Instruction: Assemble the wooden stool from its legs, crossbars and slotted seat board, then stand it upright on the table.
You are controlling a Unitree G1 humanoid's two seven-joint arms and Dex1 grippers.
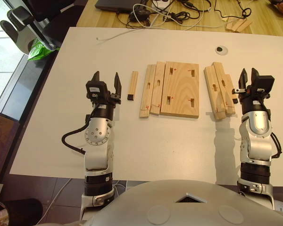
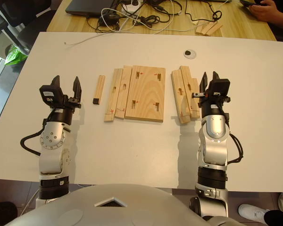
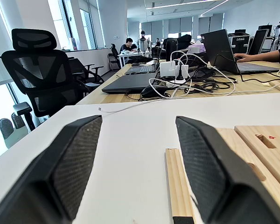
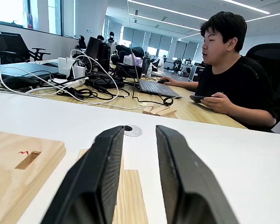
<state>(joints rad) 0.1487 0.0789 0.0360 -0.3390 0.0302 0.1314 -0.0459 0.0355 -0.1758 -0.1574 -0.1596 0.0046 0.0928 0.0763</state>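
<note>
Both my grippers are empty. Left gripper (image 1: 106, 76) gapes wide, bar (image 1: 132, 85) just to its right. Right gripper (image 1: 248, 73) is narrowly parted, overlapping the leg stack's (image 1: 217, 89) right edge. Board (image 1: 179, 89) lies flat between them.

Upper right on the white table (image 1: 132, 150) lies a small round white disc with a black dot; a thin white cable (image 1: 118, 34) trails along its top edge. Above it, a wooden table (image 1: 99, 19) holds a laptop (image 1: 114, 4) and tangled cables (image 1: 179, 14). At upper left are a black chair (image 1: 23, 21) and a green bag (image 1: 39, 48).
</note>
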